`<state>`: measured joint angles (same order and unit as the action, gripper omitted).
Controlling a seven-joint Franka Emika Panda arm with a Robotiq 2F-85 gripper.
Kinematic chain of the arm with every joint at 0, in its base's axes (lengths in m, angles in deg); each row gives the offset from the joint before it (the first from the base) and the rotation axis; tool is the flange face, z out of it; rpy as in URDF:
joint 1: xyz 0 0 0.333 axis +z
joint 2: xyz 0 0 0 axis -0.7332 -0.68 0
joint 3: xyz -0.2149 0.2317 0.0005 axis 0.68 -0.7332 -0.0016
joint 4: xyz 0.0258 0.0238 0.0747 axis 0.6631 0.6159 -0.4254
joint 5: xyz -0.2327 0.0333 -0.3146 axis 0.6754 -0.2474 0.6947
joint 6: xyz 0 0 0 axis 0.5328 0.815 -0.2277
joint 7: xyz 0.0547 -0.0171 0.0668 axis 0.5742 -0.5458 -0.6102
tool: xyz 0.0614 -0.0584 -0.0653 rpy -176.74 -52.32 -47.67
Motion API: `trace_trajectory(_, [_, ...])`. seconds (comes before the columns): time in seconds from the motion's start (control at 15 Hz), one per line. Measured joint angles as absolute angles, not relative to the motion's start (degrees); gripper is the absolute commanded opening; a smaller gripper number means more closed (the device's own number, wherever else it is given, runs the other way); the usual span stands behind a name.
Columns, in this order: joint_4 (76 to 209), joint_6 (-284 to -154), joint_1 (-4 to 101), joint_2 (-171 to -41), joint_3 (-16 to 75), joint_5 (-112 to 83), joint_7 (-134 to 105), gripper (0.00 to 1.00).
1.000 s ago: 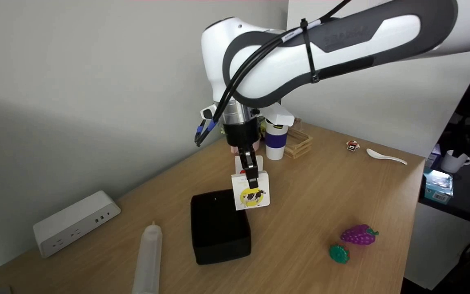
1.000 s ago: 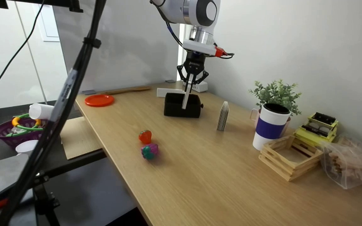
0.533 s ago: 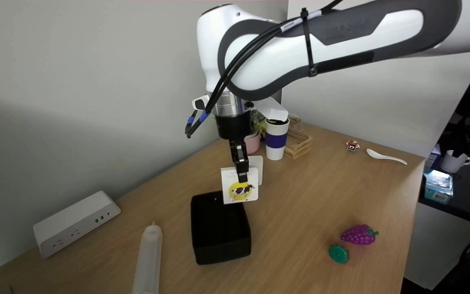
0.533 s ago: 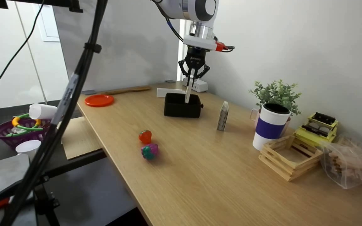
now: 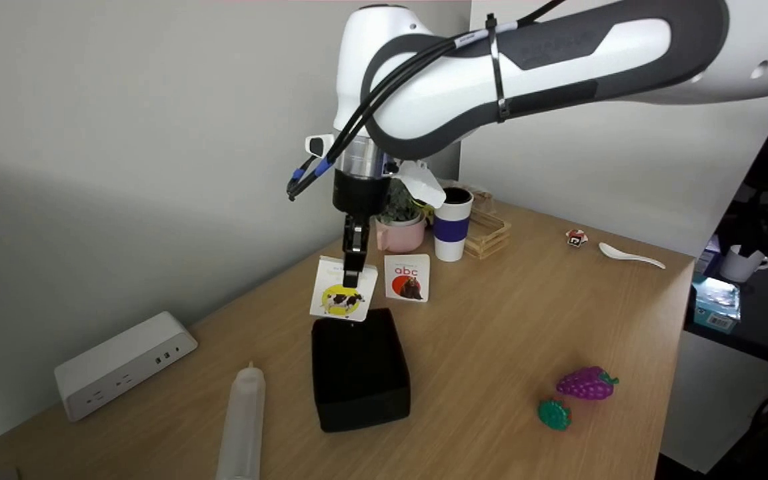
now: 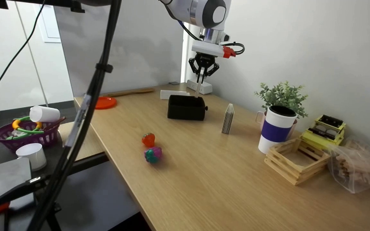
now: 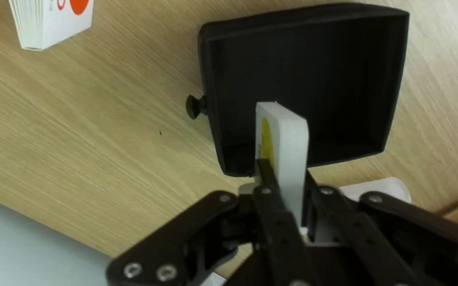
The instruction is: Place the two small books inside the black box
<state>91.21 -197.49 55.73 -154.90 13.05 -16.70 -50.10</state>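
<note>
Pale wood makes up the worktop (image 5: pixel 504 347), running across both exterior views. White and dark grey, the arm (image 5: pixel 557 63) reaches in from the upper right of the frame in an exterior view. Lower down there, a little left of centre, the black box (image 5: pixel 361 373) sits hollow side up. A slatted crate (image 6: pixel 297 175) stands at the right of the frame in an exterior view.

From where I stand, the hand (image 7: pixel 287 172) is narrowed onto the cow book (image 5: pixel 336 293), a finger against each face, and the book hangs from it slightly tilted. In the wrist view that book crosses the lower left part of the box; whether it touches the rim I cannot tell. The abc book (image 5: pixel 407 279) stands upright on the worktop, apart from the box, and shows at the upper left of the wrist view. In both exterior views, a purple toy fruit (image 5: pixel 585 383) lies just beside a toy strawberry (image 6: pixel 148 140).
</note>
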Motion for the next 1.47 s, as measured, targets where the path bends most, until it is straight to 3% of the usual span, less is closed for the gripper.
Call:
trace_trajectory(0.67, [91.1,-197.6,52.7,-158.4,12.8,-20.1,-50.0,0.04])
trace_trajectory(1.47, [88.7,-177.4,53.2,-159.4,13.5,-16.3,-50.2,0.04])
